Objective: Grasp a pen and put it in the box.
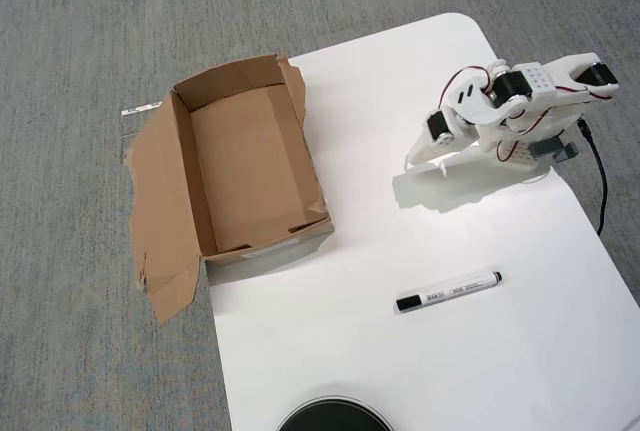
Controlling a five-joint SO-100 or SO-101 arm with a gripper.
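Observation:
The pen (448,291) lies flat on the white table (520,351), black cap to the left, dark end to the right, nearly level in the overhead view. The brown cardboard box (245,166) stands open and empty at the table's left edge, with a torn flap spread to its left. My gripper (415,158) is at the upper right, folded close to the arm's base, fingers pointing down-left. It looks shut and empty. It is well above the pen and to the right of the box, touching neither.
A dark round object (335,417) shows at the bottom edge. A black cable (600,186) runs down from the arm's base along the table's right edge. Grey carpet (80,31) surrounds the table.

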